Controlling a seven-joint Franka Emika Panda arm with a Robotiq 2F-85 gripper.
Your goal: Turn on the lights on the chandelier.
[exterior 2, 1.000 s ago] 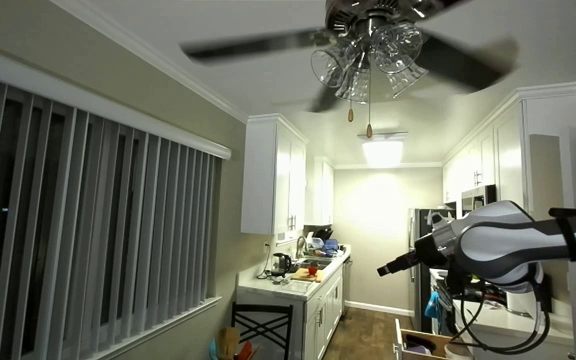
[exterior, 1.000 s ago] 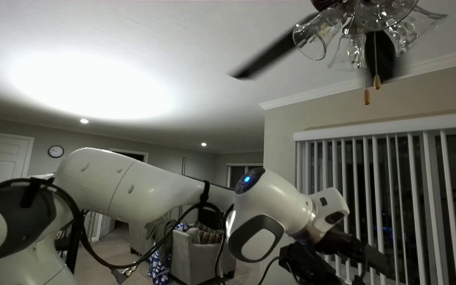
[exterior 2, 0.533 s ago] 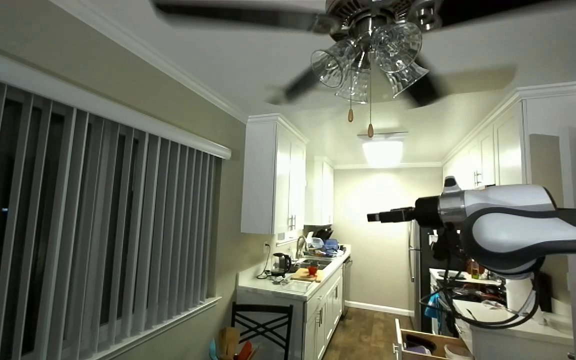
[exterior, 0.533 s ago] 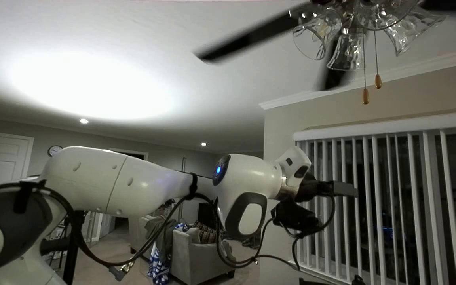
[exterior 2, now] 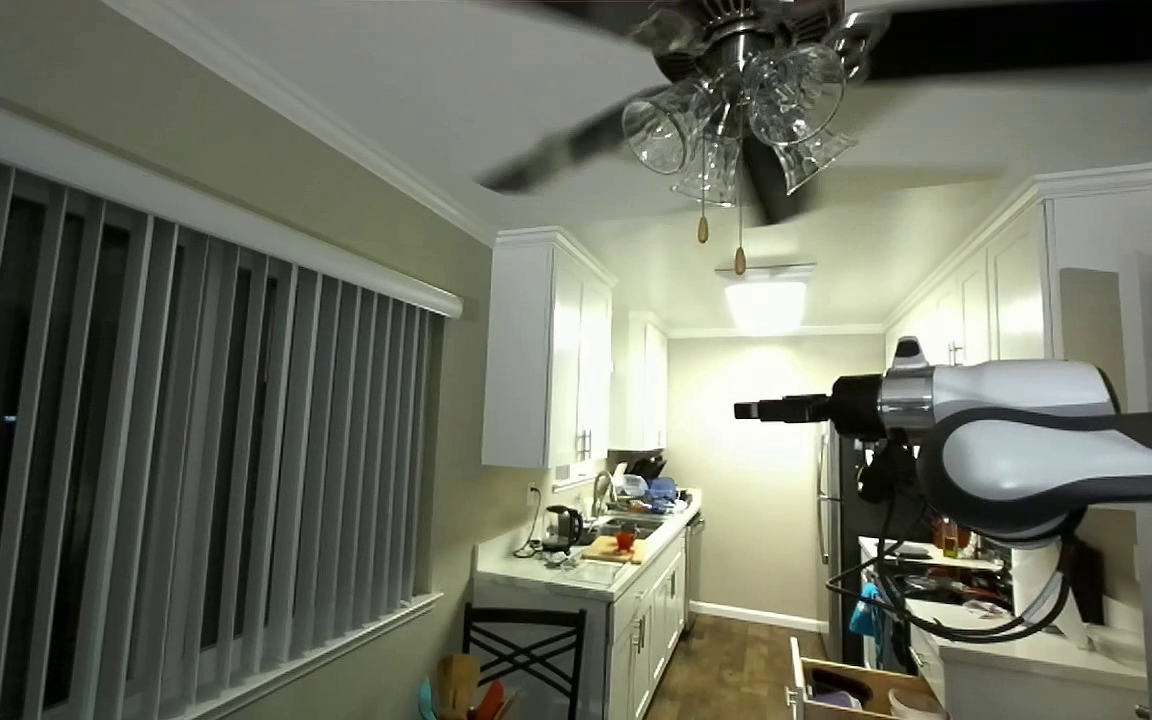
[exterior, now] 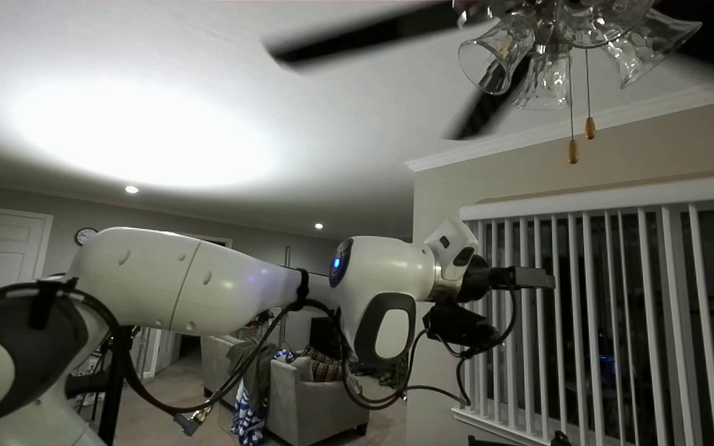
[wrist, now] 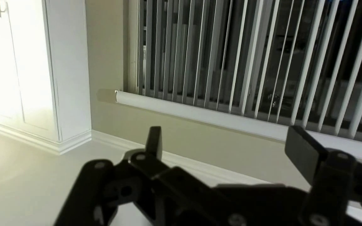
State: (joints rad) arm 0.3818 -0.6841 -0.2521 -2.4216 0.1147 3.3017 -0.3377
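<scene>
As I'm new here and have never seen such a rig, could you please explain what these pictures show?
The machine is one jointed robot arm. Two pictures come from cameras standing outside it; the third is taken from its wrist, where the room appears upside down, with the ceiling at the bottom. In both exterior views, a ceiling-fan chandelier with clear glass shades hangs unlit, with two wooden-looking pulls below. In an exterior view, the kitchen counter holds a kettle and a cutting board with a small red object on it. The jaws stand apart in the wrist view, holding nothing.
</scene>
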